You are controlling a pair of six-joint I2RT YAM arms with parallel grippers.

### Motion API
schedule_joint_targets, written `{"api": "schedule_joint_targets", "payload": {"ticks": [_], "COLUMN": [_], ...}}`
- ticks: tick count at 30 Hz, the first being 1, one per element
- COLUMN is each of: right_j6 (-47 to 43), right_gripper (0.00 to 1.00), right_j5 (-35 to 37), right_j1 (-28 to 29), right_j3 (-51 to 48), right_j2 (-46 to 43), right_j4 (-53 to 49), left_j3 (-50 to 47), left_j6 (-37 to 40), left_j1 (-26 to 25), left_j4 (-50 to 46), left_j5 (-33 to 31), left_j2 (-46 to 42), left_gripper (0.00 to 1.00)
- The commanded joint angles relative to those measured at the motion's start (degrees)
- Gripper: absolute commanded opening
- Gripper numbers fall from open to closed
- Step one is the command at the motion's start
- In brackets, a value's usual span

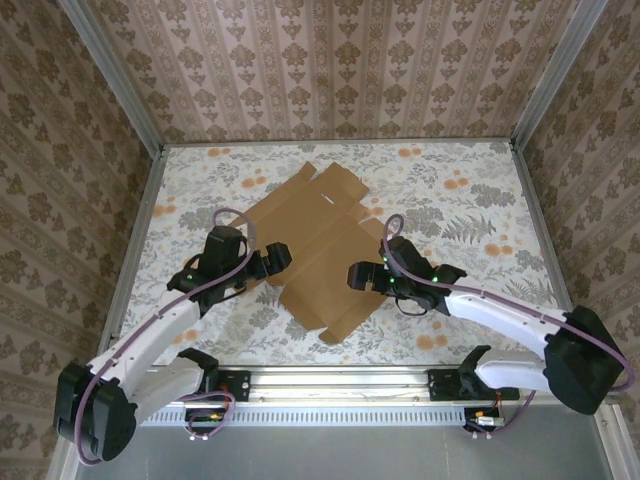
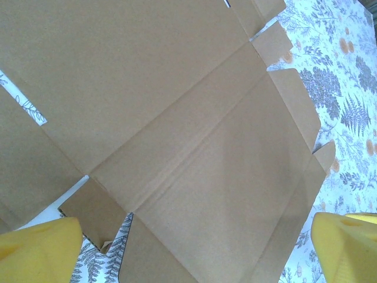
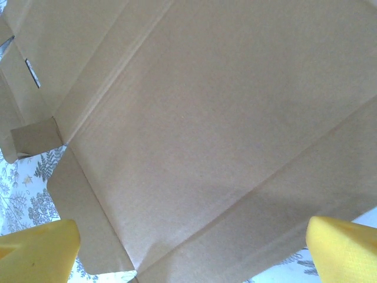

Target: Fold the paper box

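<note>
cardboard of the paper box [image 1: 318, 250] spread flat and unfolded near the middle of the floral table [image 1: 470, 200], turned cornerwise, flaps and tabs splayed toward the far edge. plain brown on every panel in view, marked by crease lines and cut slots. left gripper [image 1: 272, 259] above the box's left edge, jaws wide, holding nothing; yellow fingertips [image 2: 36, 252] at the bottom corners of the left wrist view, spread apart over a small side tab and a long crease. right gripper [image 1: 357, 275] at the box's right edge, jaws likewise wide and empty; yellow fingertips [image 3: 346, 250] far apart above a broad panel. both clear of the cardboard. patterned wallpaper [image 1: 330, 70] on the walls around the table.
</note>
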Motion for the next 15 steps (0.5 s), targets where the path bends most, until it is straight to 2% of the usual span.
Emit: {"api": "schedule_joint_targets", "payload": {"ticks": [1,6,12,15], "right_j6": [-4.90,-9.38,-12.92,-14.64], "right_gripper": [1.00,1.00,1.00,1.00], "right_j5": [3.05,-0.77,-5.93,-6.14], "right_j1": [-0.59,-6.31,-14.09,-15.44], "right_j3": [1.84,5.36,6.63,7.76], "right_j2": [-1.80,-0.99,3.40,6.09], "right_j4": [-7.84,-11.86,-10.27,-10.31], "left_j3": [-0.74,1.23,5.49,5.79], "left_j6": [-2.69,-6.85,-9.90,-11.70], "left_j1": [-0.51,-2.07,-9.28,-11.59], "left_j4": [-0.77,1.48,0.44,3.67], "left_j5": [-0.46,1.70,-2.91,-2.23], "left_j2": [-0.74,2.77,8.42,12.64], "left_gripper": [1.00,1.00,1.00,1.00]}}
